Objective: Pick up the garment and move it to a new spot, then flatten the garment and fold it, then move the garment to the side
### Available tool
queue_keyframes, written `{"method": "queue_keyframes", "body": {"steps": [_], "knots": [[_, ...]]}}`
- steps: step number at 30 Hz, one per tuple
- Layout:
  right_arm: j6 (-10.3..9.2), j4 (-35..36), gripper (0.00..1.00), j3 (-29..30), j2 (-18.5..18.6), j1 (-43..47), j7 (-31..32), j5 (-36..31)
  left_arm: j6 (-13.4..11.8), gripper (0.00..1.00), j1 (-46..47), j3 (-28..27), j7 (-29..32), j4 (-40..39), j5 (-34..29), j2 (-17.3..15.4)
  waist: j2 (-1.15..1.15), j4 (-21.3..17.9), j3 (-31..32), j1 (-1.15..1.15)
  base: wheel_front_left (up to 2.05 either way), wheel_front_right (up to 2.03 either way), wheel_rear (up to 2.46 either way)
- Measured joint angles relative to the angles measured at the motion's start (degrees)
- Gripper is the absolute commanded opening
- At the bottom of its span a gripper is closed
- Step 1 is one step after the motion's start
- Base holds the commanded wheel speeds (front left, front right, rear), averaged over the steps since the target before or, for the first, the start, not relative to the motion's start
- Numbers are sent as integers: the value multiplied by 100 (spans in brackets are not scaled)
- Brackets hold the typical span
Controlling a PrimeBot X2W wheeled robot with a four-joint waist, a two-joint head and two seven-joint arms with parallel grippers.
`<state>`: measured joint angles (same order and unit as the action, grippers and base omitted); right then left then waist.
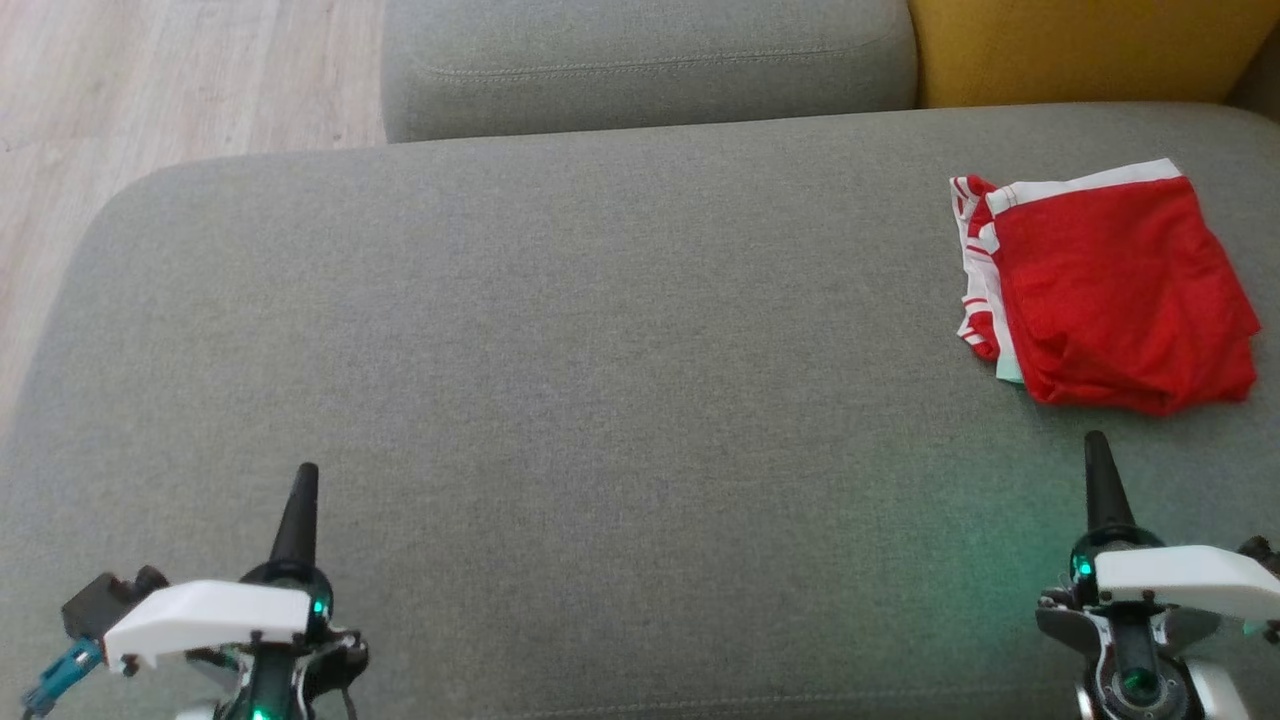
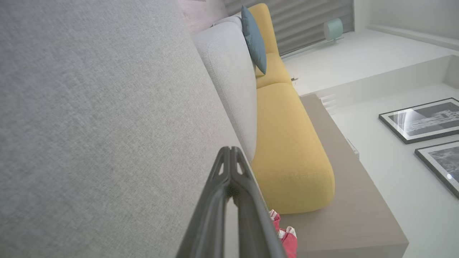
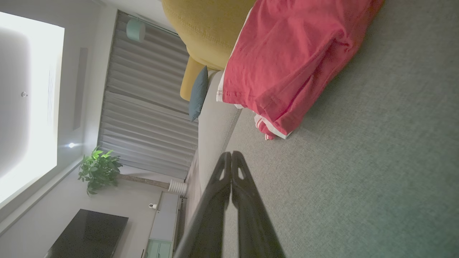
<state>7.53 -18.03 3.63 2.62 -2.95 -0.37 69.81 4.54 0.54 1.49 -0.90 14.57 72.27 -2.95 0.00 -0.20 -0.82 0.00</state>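
Head view: the folded red garment [image 1: 1120,290] lies by the sofa [image 1: 600,350] seat's far right corner. The left gripper [image 1: 306,478] at the near left and the right gripper [image 1: 1097,445] at the near right are empty, jaws clenched.

Left wrist view: jaws meet tip to tip.

Right wrist view: clenched jaws, the garment near ahead, untouched.

- Ahead of your left gripper [image 1: 306,475], the seat [image 1: 600,330] lies bare up to its far edge.
- Between your two grippers you have open seat to cross.
- Just ahead of your right gripper [image 1: 1097,445], the folded garment [image 1: 1120,290] blocks the path.
- Beyond it, the yellow cushion [image 1: 1080,50] and the grey cushion [image 1: 650,60] wall off the far side.
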Motion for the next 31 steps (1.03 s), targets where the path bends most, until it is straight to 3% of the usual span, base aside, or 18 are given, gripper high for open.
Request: {"method": "queue_keyframes", "body": {"steps": [31], "knots": [[0,131,0,261,0,-5,495,1831,209,0,175,-393,492,85,1690,-3,0,16,53,0,0,0,0]]}}
